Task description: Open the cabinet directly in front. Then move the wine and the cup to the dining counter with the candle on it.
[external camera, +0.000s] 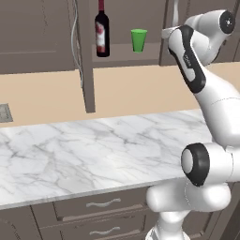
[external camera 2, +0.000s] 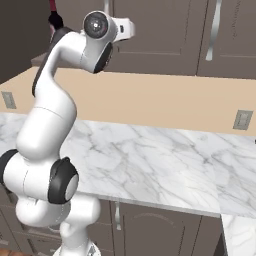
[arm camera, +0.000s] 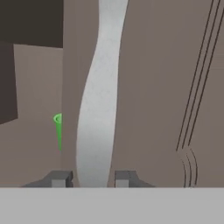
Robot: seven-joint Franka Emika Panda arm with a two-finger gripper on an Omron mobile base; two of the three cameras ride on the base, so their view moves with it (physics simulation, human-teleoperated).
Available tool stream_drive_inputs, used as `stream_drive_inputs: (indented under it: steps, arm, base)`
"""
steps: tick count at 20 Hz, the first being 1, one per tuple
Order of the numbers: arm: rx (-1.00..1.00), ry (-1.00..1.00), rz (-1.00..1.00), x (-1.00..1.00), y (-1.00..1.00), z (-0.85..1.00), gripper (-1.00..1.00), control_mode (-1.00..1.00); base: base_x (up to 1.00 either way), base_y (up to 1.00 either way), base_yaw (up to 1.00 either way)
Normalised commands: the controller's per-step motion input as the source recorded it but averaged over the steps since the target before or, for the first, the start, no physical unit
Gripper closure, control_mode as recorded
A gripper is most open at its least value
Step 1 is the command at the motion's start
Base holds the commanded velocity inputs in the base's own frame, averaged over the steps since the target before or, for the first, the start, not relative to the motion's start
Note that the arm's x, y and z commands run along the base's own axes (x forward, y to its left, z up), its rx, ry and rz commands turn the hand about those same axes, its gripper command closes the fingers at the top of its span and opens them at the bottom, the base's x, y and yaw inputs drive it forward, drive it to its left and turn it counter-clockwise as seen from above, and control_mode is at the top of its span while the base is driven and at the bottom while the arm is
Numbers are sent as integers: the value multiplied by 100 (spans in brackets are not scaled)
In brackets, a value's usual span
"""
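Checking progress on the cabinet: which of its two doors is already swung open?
The left door, seen edge-on beside the wine; the right door is closed, its handle between the gripper fingertips.

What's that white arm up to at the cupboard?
The white arm has its tool at the long silver handle of the right cabinet door, a finger on each side of it. The left door already stands open, showing the wine and the green cup on the shelf. Neither has been moved yet.
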Motion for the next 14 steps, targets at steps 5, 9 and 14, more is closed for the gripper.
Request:
stream_drive_inputs:
  steps: [5,9,14]
  arm:
    - [0,-12,-1,-68,-83,27,100,-100]
    - [1,-17,-5,-95,-100,22,100,-100]
    - [4,-19,-8,-100,-100,22,100,-100]
  base:
    - [0,0,0]
    - [0,0,0]
    - [0,0,0]
